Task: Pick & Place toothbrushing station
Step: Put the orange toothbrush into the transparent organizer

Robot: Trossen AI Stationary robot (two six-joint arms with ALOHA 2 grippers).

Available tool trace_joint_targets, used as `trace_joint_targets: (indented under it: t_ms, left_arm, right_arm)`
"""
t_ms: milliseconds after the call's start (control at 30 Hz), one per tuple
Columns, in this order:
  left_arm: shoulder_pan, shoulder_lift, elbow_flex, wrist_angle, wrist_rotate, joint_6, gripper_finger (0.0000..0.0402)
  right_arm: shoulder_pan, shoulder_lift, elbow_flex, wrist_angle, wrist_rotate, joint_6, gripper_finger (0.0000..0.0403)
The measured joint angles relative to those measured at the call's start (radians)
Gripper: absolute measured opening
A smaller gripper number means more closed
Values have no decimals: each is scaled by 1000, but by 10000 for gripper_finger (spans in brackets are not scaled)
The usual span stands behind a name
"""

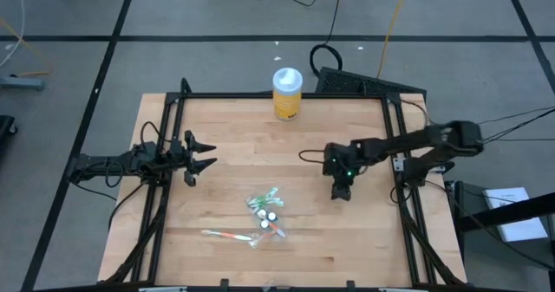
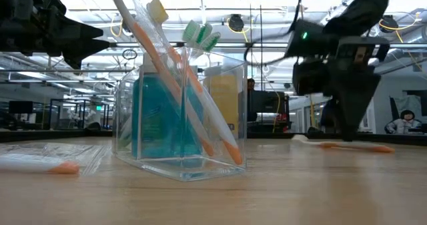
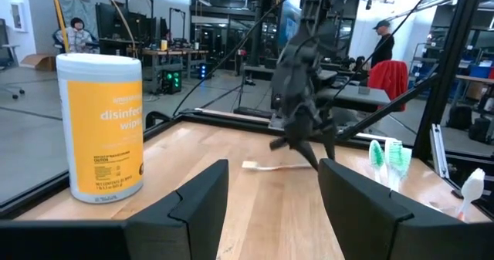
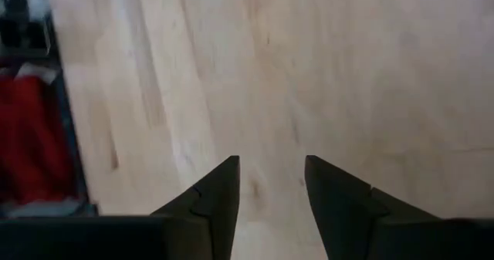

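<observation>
Toothbrushing station [image 1: 265,210] lay near the front middle of your wooden counter [image 1: 234,153] in the high view, a small clear plastic holder whose outline was hard to separate from the brushes around it. A loose toothbrush [image 1: 227,235] rested just beside it toward the front. Your left gripper [image 1: 201,157] waited over the left side, fingers spread and empty. Your right gripper [image 1: 341,191] pointed down at the right side, well apart from the station. A yellow jar [image 1: 287,94] with a white lid stood at the far edge.

From the low view, you saw the station close up: see-through straight walls, a teal block inside, and orange and green-bristled brushes leaning out of it. Another brush [image 2: 347,145] lay flat under the right gripper; whether they touched could not be told.

Through the left wrist view, the jar's label was partly cut off, and a workshop with a person stood behind.

Your right wrist view showed two dark fingers [image 4: 212,202] parted over bare planks, gripping nothing.
</observation>
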Motion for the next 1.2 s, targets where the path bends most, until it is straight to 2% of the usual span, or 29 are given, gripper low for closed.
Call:
trace_joint_targets:
  t_ms: [167,300,367,533,700,867,1033,1200]
  left_arm:
    - [0,0,0,-1,0,0,209]
    - [0,0,0,-1,0,0,209]
    - [0,0,0,-1,-1,0,209]
    - [0,0,0,0,-1,0,209]
    - [0,0,0,0,-1,0,209]
    - [0,0,0,-1,-2,0,209]
    - [0,0,0,0,-2,0,209]
    - [0,0,0,-1,-2,0,209]
  right_arm:
    - [35,-174,1,-91,217,105,137]
    - [52,-258,1,-111,565,54,137]
    - [64,-261,1,-89,692,-4,141]
    - [66,-193,1,9,814,-93,177]
    - [39,-78,1,85,836,-128,218]
    - [17,22,1,164,833,-154,235]
    - [-9,66,1,195,800,-149,225]
    - [-16,72,2,193,796,-147,186]
